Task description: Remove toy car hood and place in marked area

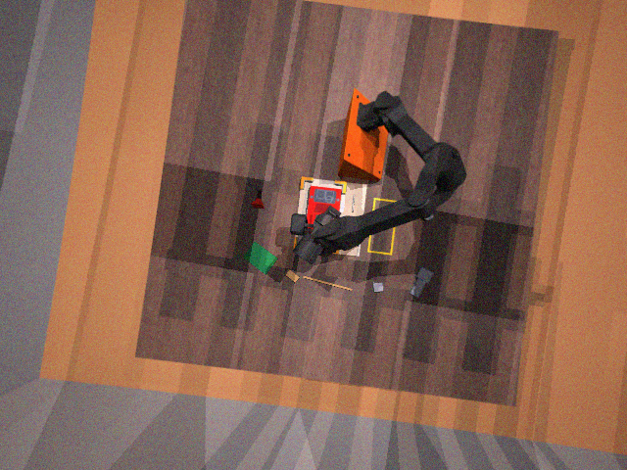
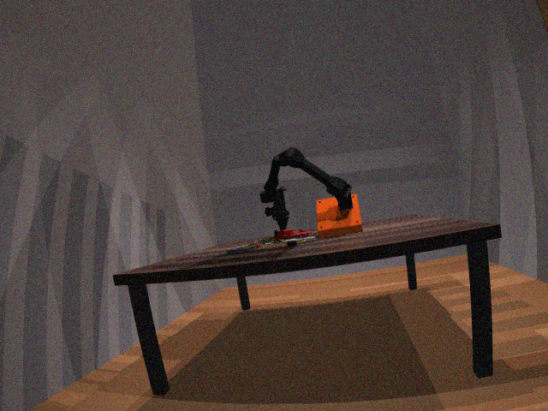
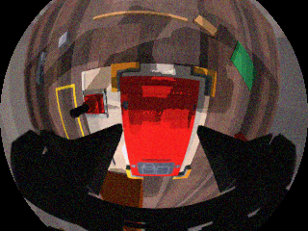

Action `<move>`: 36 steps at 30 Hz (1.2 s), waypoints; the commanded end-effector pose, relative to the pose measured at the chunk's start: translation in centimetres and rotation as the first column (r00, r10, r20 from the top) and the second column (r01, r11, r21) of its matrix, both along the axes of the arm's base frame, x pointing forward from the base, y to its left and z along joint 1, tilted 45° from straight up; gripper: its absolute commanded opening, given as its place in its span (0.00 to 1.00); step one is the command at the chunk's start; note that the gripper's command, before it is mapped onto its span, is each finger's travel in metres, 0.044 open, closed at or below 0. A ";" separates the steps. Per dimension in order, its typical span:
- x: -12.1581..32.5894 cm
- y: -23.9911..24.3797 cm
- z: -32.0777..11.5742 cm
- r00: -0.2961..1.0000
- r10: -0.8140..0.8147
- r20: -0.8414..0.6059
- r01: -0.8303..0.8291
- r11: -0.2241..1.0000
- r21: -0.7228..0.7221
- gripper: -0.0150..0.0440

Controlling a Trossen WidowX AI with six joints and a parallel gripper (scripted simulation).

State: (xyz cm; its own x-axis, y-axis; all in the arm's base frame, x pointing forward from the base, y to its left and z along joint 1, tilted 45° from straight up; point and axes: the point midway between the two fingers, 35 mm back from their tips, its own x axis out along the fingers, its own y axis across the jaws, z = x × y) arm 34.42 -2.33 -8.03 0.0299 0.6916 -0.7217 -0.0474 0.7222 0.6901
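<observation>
- The bench carries the whole job, none of it done yet.
- The marked area, right of the toy car, holds no hood.
- The hood sits on the car.
- The gripper hovers above, jaws wide open, holding nothing.

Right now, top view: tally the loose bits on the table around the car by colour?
Red: 1, cone
Green: 1, block
Tan: 2, block and stick
Grey: 2, cube and block
Total: 6
</observation>
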 end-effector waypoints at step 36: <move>0.1 1.2 -1.2 1.000 0.000 0.000 0.000 1.000 0.001 0.96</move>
